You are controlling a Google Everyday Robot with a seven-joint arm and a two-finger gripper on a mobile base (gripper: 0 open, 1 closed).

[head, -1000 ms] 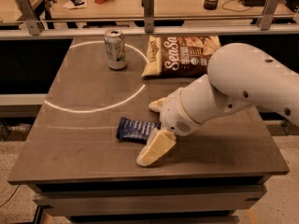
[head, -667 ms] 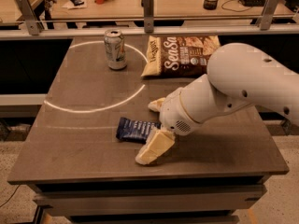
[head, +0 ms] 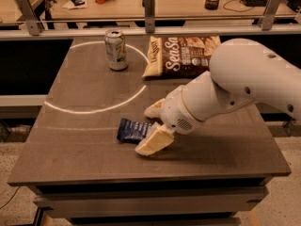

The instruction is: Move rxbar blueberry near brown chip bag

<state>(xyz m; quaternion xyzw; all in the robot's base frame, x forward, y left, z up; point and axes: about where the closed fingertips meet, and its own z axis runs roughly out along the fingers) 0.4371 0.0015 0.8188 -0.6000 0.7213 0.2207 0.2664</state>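
The rxbar blueberry (head: 132,130), a small flat navy wrapper, lies on the table's front middle. My gripper (head: 151,126) is down at its right end. One cream finger (head: 154,109) is behind the bar and the other (head: 152,143) in front of it, so the gripper is closing around the bar's right end, which they hide. The brown chip bag (head: 181,56) with white "SeaSa" lettering lies at the back of the table, right of centre, well behind the bar. My white arm hides its right side.
A silver-green drink can (head: 115,49) stands at the back left, inside a white circle drawn on the dark table (head: 80,107). A metal rail (head: 149,29) runs along the far edge, with a desk behind it. The table's front edge is close to the bar.
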